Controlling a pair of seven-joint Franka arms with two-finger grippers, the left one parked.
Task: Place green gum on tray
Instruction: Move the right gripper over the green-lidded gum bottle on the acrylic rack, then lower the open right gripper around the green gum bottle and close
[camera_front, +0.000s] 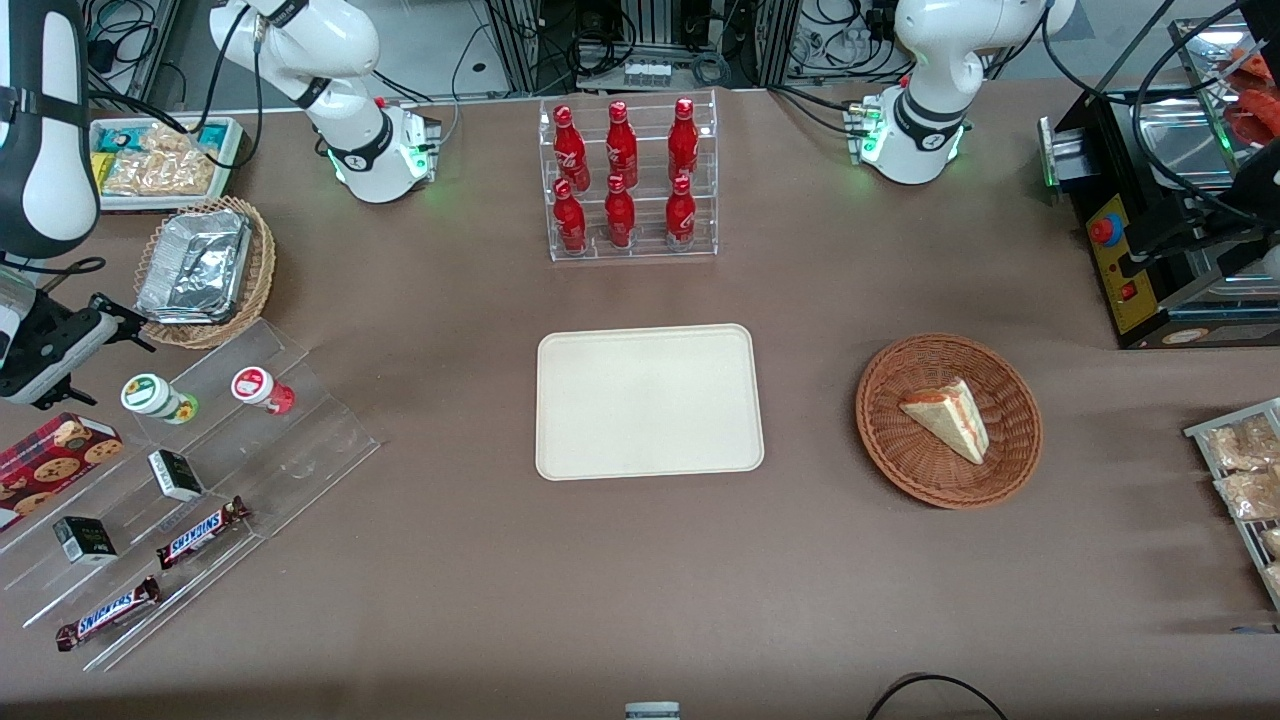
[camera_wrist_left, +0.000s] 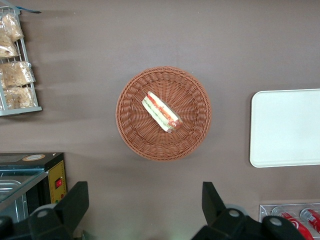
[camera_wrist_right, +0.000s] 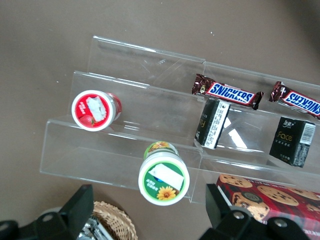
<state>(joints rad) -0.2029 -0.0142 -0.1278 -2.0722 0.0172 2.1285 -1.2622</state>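
Note:
The green gum (camera_front: 155, 397) (camera_wrist_right: 164, 177) stands upright on the top step of a clear acrylic stand (camera_front: 300, 440), toward the working arm's end of the table. Its white lid carries a green mark with a sunflower. My gripper (camera_front: 88, 347) (camera_wrist_right: 147, 212) hovers above it, open. The fingers (camera_wrist_right: 75, 210) stand wide to either side and touch nothing. The cream tray (camera_front: 648, 400) (camera_wrist_left: 285, 127) lies flat and bare at the table's middle, well away from the gripper.
A red-lidded gum (camera_front: 262, 388) (camera_wrist_right: 95, 110) stands beside the green one. Snickers bars (camera_front: 200, 533), black boxes (camera_front: 176, 474) and a cookie box (camera_front: 55, 455) share the stand. A wicker basket with foil trays (camera_front: 200, 270) sits close by. A red bottle rack (camera_front: 628, 180) and a sandwich basket (camera_front: 948, 418) flank the tray.

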